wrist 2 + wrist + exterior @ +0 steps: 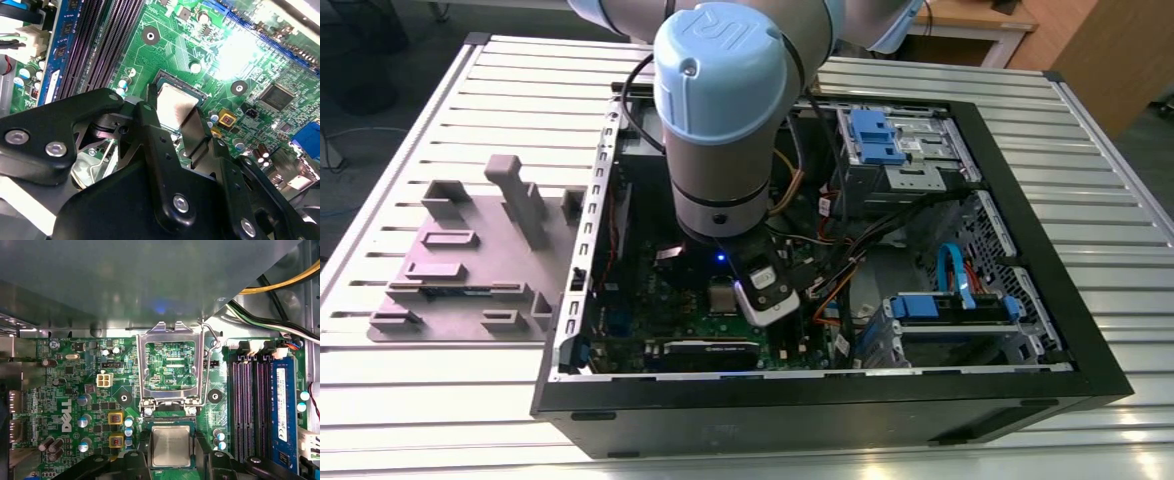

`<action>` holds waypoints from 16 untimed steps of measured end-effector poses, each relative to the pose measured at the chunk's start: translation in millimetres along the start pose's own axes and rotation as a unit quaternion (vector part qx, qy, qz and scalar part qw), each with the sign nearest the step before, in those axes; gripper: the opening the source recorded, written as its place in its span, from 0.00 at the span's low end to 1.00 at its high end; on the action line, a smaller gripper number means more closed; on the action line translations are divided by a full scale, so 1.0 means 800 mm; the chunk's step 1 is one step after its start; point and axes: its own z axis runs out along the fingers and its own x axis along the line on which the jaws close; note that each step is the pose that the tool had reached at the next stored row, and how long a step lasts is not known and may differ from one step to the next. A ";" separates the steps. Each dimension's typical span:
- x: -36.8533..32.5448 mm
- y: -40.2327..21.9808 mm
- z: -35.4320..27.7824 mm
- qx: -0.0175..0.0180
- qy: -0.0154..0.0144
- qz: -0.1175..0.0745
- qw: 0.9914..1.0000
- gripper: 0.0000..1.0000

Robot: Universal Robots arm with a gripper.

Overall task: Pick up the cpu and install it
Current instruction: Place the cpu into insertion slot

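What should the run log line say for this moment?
gripper: shut on cpu | cpu: at socket | load plate: flipped open | site: motherboard in open case

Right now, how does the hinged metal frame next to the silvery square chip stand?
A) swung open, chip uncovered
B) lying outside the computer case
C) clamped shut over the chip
A: in the first wrist view the metal frame lies folded back, the green board shows through its window, and the cpu sits bare beside it.
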 end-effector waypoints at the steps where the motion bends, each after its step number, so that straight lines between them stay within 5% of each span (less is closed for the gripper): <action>1: 0.0000 0.0000 0.0000 0.000 0.000 0.000 1.000 0.47; 9: -0.0004 0.0003 -0.0070 0.000 0.000 0.000 1.000 0.47; 16: -0.0002 0.0002 -0.0056 0.000 0.000 0.000 1.000 0.47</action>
